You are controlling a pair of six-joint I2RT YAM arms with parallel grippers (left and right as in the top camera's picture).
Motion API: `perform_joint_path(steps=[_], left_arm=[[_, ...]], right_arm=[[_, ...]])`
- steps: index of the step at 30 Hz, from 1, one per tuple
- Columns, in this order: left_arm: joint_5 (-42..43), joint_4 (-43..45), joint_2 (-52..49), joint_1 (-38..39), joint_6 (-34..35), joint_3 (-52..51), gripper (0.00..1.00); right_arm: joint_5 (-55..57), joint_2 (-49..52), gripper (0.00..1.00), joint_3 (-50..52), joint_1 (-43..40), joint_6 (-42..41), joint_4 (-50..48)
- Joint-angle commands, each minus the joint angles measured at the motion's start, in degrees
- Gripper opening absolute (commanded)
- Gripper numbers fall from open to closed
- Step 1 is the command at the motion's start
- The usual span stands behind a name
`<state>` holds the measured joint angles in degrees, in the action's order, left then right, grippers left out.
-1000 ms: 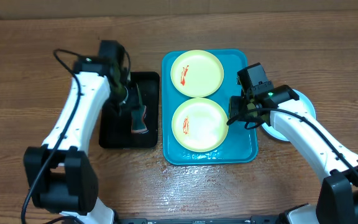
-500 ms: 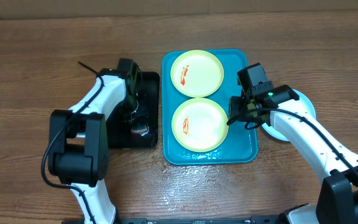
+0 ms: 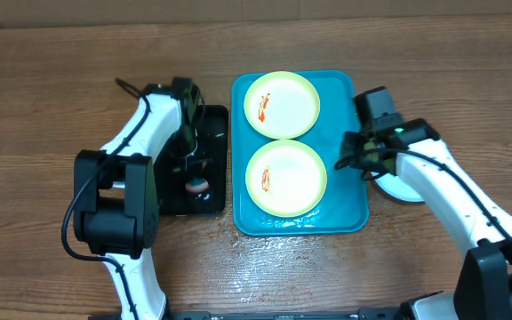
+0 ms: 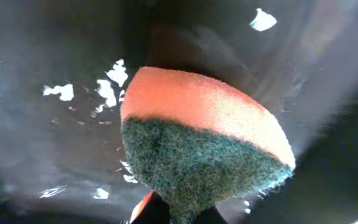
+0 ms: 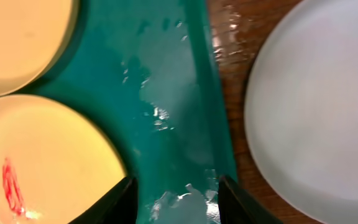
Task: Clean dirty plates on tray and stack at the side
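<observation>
Right claw (image 5: 178, 200) farther right, astride tray (image 3: 338, 85) rim

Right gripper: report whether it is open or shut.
Open. The right gripper shows its fingers apart above the tray rim, gripping nothing.

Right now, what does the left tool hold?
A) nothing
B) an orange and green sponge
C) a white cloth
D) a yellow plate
B: the left wrist view shows the left tool gripping an orange and green sponge, which hangs over the black tray.
</observation>
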<state>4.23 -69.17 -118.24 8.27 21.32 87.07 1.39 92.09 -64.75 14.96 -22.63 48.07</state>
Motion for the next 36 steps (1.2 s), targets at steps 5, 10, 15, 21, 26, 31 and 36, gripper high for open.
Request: perform_joint_path(steps=[5, 10, 15, 21, 26, 31, 36], left_arm=[[-1.42, -8.55, 0.28, 0.37, -4.63, 16.87, 0.04], [-2.10, -12.48, 0.28, 0.37, -6.19, 23.39, 0.04], [-2.10, -16.65, 0.28, 0.37, -8.11, 26.21, 0.04], [-0.15, -17.79, 0.28, 0.79, -8.96, 27.58, 0.04], [0.28, -16.98, 0.28, 2.36, -8.92, 27.56, 0.04], [0.31, -16.11, 0.28, 4.52, -8.39, 27.56, 0.04], [2.64, -15.10, 0.28, 5.84, -6.25, 27.56, 0.04]], right_arm=[[-10.23, -1.38, 0.43, -1.20, -1.29, 8.28, 1.18], [-10.99, -1.33, 0.43, 0.42, 0.52, 9.60, 0.72], [-9.46, -1.33, 0.43, 4.48, 1.07, 8.94, -3.48], [-10.40, -1.31, 0.43, 10.27, 2.01, 9.01, -10.23], [-10.67, -1.27, 0.43, 12.31, 4.39, 8.96, -13.53], [-6.62, 1.27, 0.37, 12.85, 7.04, 6.73, -16.41], [-3.54, 6.95, 0.28, 12.85, 7.52, 5.92, -18.12]])
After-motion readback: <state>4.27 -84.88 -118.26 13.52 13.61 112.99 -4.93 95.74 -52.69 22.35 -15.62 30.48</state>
